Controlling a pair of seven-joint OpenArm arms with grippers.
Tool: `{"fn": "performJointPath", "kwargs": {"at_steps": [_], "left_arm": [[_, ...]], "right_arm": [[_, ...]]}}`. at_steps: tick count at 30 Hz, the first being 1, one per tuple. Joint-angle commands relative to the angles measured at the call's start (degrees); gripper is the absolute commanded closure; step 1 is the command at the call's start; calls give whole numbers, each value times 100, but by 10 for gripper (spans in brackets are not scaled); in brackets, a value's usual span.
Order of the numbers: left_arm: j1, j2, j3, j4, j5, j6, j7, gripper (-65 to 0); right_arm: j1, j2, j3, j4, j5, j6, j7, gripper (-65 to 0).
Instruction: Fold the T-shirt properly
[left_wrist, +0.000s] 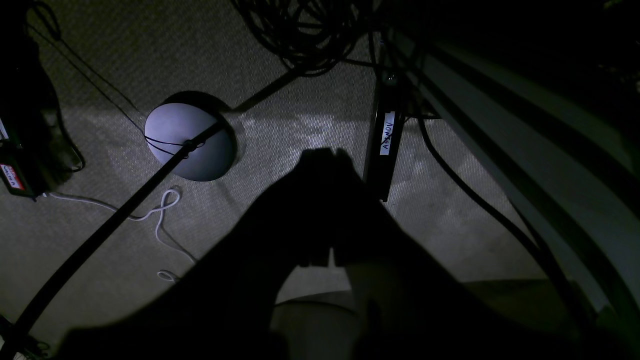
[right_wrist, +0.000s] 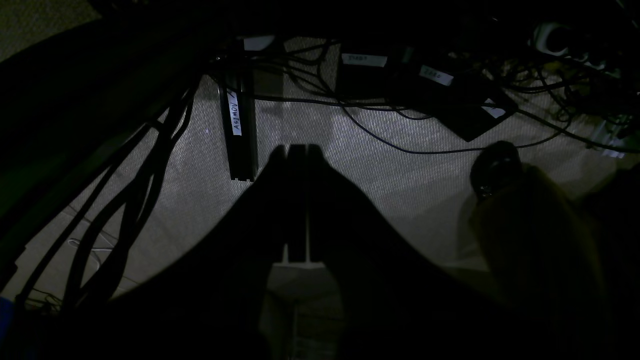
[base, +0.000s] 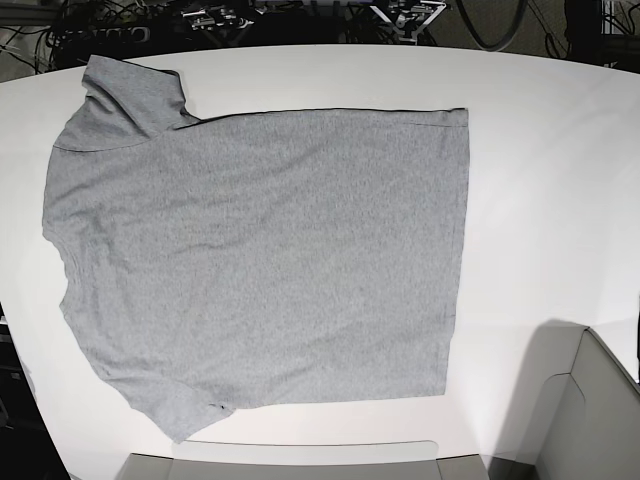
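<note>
The heather-grey T-shirt (base: 260, 250) lies spread flat, plain side up, on the white table (base: 540, 200) in the base view. Its collar and sleeves point left and its hem runs down the right side. Neither arm reaches over the table in that view. My left gripper (left_wrist: 322, 152) shows in its wrist view as a dark silhouette over carpet, fingers pressed together and holding nothing. In the right wrist view my right gripper (right_wrist: 295, 147) is likewise shut and empty above the floor.
Grey panels sit at the table's lower edge (base: 300, 465) and lower right corner (base: 590, 410). On the carpet below are a round stand base (left_wrist: 190, 142), a labelled black bar (right_wrist: 237, 130), power bricks (right_wrist: 450, 95) and tangled cables (left_wrist: 305, 30).
</note>
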Motion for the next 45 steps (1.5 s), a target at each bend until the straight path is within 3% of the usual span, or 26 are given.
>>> {"fn": "performJointPath", "kwargs": {"at_steps": [1, 15, 23, 28, 32, 36, 40, 45], "left_arm": [[16, -19, 3, -3, 27, 21, -27, 0], [8, -160, -14, -21, 19, 12, -27, 0], [16, -1, -49, 14, -8, 3, -80, 0], [403, 69, -638, 102, -34, -5, -1355, 0], [737, 69, -700, 102, -16, -14, -2296, -1], [1168, 69, -550, 102, 1, -23, -3482, -1], [1669, 60, 39, 102, 1, -5, -4871, -1], [2258, 60, 399, 102, 1, 3, -6674, -1]], "right_arm": [[21, 19, -12, 19, -1, -19, -1, -1], [-85, -7, -12, 5, 8, -19, -1, -1], [-146, 133, -3, 10, 17, -1, 25, -1], [-322, 142, 6, 63, 236, 8, 649, -2], [-700, 291, -3, 54, 439, 8, 1616, -2], [-1166, 423, -3, 54, 465, 8, 2970, -2], [-1711, 476, -3, 54, 447, 8, 4561, -3], [-2212, 476, -3, 45, 456, 8, 5941, -3]]}}
